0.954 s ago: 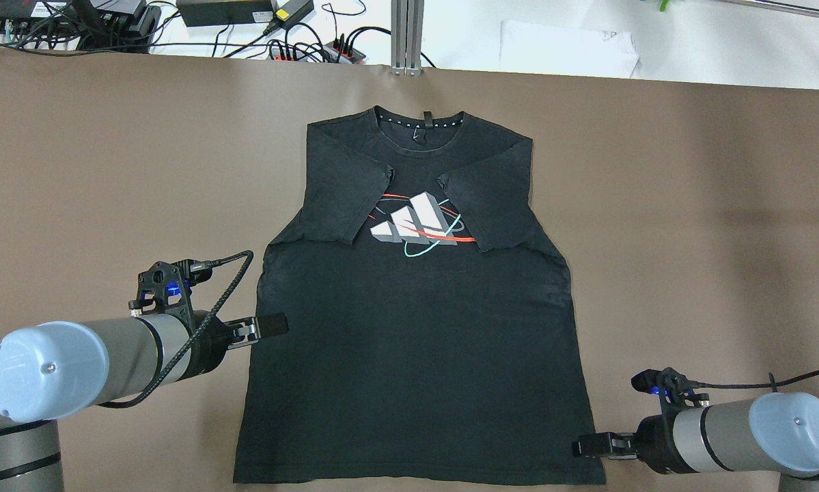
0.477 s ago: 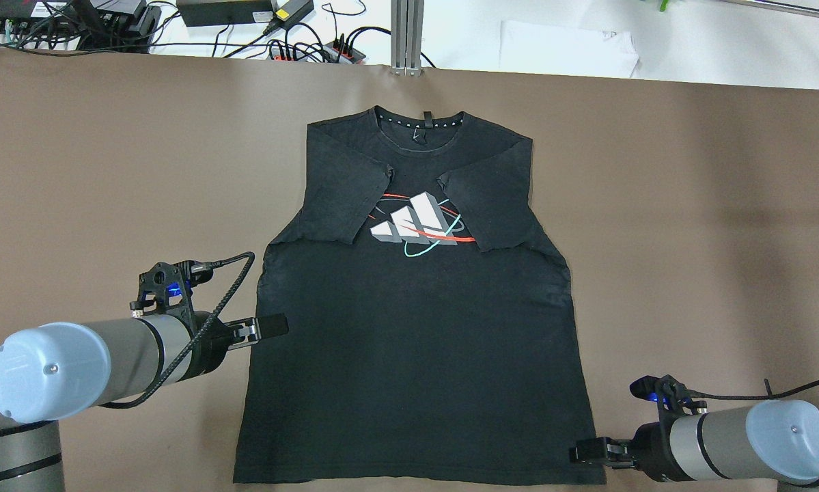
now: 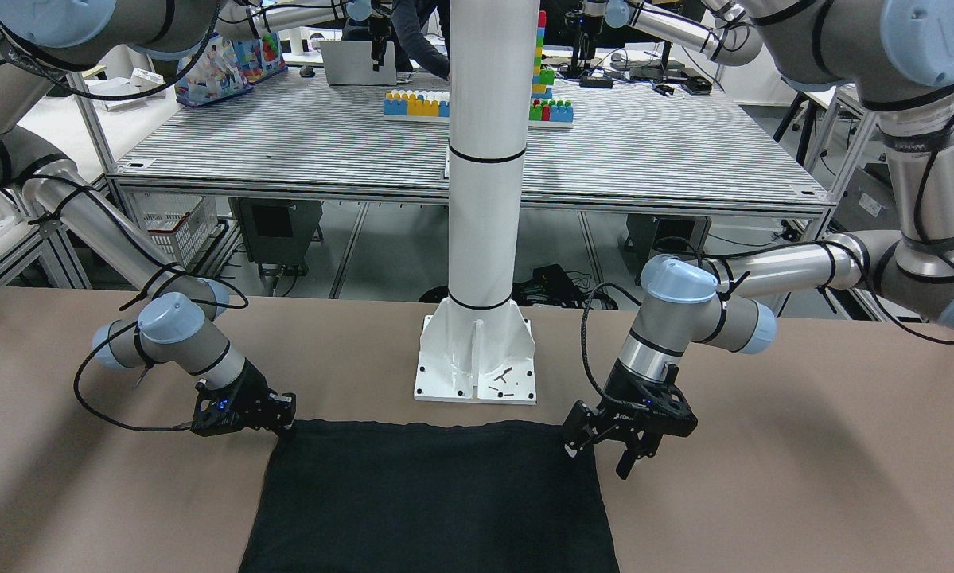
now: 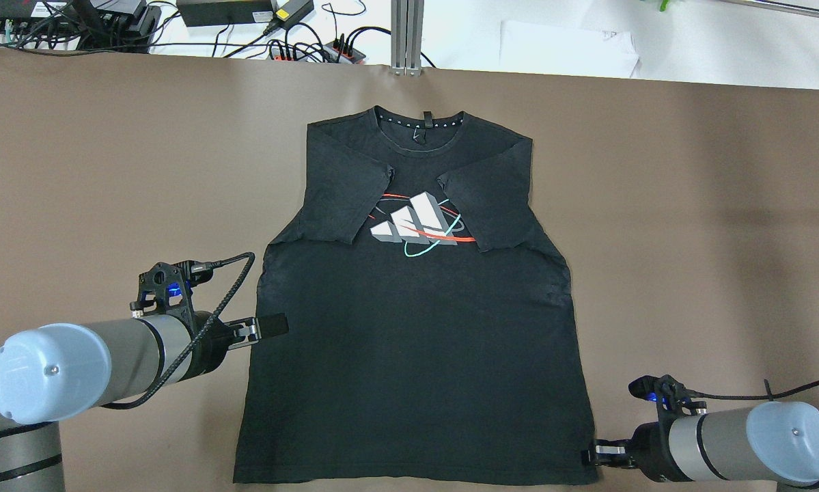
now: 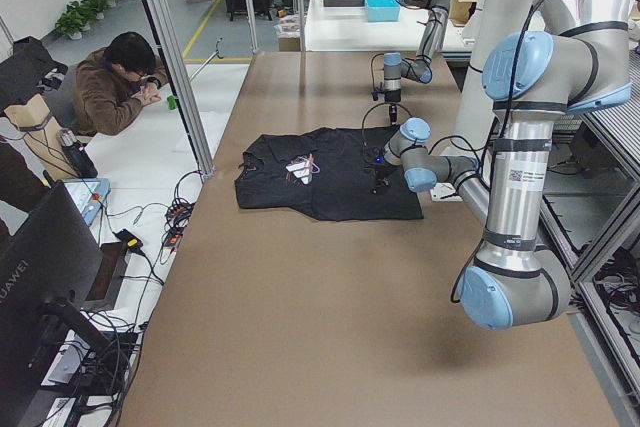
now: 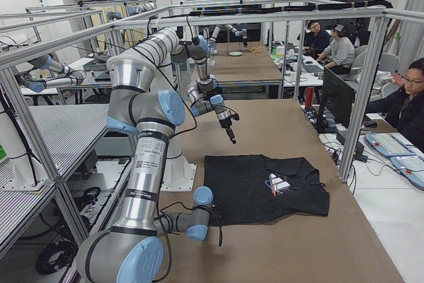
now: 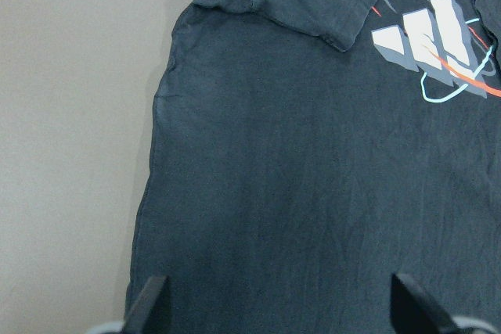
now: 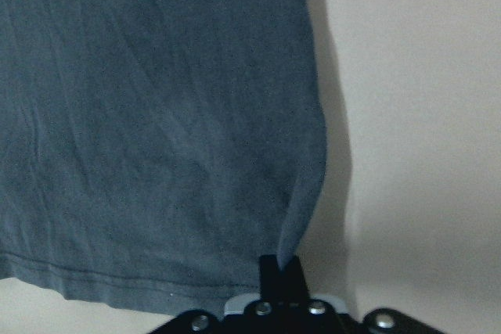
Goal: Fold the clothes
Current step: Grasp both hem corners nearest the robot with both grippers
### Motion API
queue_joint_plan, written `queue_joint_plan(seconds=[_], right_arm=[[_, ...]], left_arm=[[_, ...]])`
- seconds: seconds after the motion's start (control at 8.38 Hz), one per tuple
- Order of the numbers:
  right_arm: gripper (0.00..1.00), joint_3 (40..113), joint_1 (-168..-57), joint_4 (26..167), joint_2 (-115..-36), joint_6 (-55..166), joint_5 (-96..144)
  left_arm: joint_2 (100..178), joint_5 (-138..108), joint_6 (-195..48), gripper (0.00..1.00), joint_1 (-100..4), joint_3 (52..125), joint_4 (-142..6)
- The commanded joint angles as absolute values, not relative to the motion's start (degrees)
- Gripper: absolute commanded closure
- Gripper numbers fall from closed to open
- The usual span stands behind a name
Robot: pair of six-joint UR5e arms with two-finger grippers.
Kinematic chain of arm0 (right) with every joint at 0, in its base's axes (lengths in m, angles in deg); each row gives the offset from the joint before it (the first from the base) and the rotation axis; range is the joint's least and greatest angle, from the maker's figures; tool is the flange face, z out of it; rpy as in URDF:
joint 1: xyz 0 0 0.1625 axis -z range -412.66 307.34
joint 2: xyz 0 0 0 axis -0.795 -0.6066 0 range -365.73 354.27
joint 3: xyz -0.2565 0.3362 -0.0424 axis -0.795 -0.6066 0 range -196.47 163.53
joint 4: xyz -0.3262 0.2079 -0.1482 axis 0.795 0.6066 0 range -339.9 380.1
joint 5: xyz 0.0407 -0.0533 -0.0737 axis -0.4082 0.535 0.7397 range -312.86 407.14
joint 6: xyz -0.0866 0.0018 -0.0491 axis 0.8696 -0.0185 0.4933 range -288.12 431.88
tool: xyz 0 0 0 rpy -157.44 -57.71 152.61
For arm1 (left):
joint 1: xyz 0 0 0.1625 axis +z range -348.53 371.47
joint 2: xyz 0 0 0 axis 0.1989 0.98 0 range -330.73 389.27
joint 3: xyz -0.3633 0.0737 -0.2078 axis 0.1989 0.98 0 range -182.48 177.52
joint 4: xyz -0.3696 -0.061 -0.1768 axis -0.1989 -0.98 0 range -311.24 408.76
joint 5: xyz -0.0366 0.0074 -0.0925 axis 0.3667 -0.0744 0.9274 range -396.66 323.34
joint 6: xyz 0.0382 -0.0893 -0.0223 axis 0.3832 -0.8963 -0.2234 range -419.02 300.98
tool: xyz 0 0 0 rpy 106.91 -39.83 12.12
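The clothes are one black T-shirt (image 4: 416,355) lying flat on the brown table, both sleeves folded inward over the chest beside a white three-stripe logo (image 4: 416,222). My left gripper (image 4: 272,324) hovers open at the shirt's left side edge. The left wrist view shows its fingertips (image 7: 149,307) spread wide above the fabric (image 7: 297,177). My right gripper (image 4: 589,456) sits at the shirt's bottom right corner. In the right wrist view it (image 8: 282,267) is closing on the side hem, pinching the cloth (image 8: 156,115) into a small ridge. The front view shows both grippers, left (image 3: 604,454) and right (image 3: 286,430).
The white pillar's base (image 3: 477,358) stands just behind the shirt's bottom hem. Cables and power strips (image 4: 313,48), an aluminium post (image 4: 406,34) and white paper (image 4: 566,48) lie past the table's far edge. People sit beyond the table ends (image 5: 125,82).
My right gripper has closed most of the way at the shirt's bottom right corner. The left arm and the shirt have stayed put.
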State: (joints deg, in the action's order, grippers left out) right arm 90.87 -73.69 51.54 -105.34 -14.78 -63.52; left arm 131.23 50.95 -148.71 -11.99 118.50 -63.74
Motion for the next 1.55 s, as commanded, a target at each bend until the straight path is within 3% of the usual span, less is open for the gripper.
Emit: queue_joint_plan(seconds=[0.0,0.72,1.43], right_arm=[[1.00,92.2,-73.8,51.6,-105.5,-14.8,-63.6],[1.00,93.1,-74.3,50.2,-105.4,-14.7,-64.1],[1.00,93.0,-74.4,48.9,-105.2,-14.6,-64.3]], left_arm=[[131.2,50.3,-149.0,0.00,-11.7,118.7,-63.7],[118.1,40.7,-151.2,0.00,3.4,119.2,-80.2],[119.0,31.0,-153.4,0.00,12.3,112.6,-80.2]])
